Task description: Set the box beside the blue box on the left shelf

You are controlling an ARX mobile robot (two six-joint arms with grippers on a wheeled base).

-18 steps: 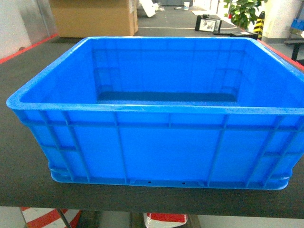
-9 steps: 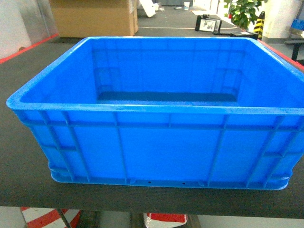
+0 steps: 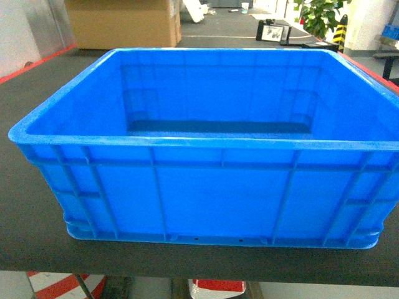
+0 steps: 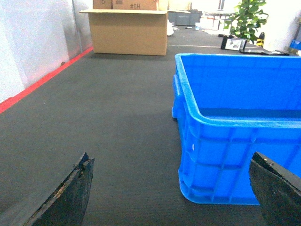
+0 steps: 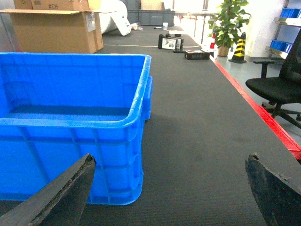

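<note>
Box [image 3: 206,187] looks stiff, empty, probably light; take its end rims — both grippers [image 4: 171,188] [image 5: 169,188] gape apart

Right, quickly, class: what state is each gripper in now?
Left gripper: open, holding nothing, at the crate's left corner.
Right gripper: open, holding nothing.

The box [image 3: 212,156] is cut off by the right edge in the head and left wrist views and by the left edge in the right wrist view, while only the dark finger tips of the left gripper [image 4: 171,188] and right gripper [image 5: 174,188] are shown.
</note>
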